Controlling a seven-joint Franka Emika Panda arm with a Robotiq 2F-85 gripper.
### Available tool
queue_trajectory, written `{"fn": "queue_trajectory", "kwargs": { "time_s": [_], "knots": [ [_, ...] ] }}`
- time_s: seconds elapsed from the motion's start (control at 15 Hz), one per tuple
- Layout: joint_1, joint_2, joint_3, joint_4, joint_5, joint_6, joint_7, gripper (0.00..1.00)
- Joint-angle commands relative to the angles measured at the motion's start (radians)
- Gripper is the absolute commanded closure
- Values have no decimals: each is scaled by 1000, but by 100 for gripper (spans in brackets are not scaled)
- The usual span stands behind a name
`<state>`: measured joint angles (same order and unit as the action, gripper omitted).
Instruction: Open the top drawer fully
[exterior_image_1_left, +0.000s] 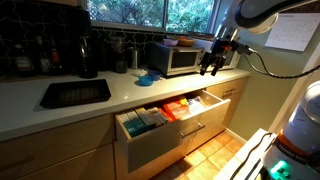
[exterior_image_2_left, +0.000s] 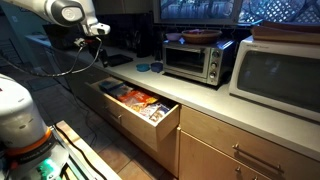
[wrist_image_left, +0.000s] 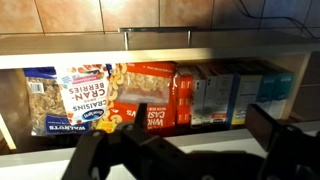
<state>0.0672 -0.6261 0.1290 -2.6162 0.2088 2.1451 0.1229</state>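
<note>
One toaster oven (exterior_image_2_left: 195, 60) on counter (exterior_image_1_left: 120, 95), top drawer (exterior_image_1_left: 160, 135) open, tool (exterior_image_1_left: 209, 70) above

Your arm (exterior_image_1_left: 262, 10) — held high, wrist angled down; your pincer (exterior_image_1_left: 208, 70) — jaws spread wide apart, empty.

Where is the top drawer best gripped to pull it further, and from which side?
Grip the slim metal bar handle on the front of the top drawer, coming from the front: it lies horizontal and stands off the panel, so the fingers can close above and below it.
</note>
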Motion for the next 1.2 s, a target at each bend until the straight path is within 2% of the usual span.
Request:
{"fn": "queue_trajectory", "kwargs": {
  "time_s": [0.0, 0.4, 0.53, 0.6, 1.0, 1.13],
  "knots": [
    [-30, 149, 11, -1, -54, 140, 41, 0],
    [-69, 303, 9, -87, -162, 453, 89, 0],
    [-74, 339, -6, -120, -159, 515, 105, 0],
    [-53, 310, -13, -89, -145, 458, 78, 0],
    [-50, 324, -17, -81, -145, 470, 77, 0],
    [-77, 375, -10, -68, -188, 477, 94, 0]
  ]
}}
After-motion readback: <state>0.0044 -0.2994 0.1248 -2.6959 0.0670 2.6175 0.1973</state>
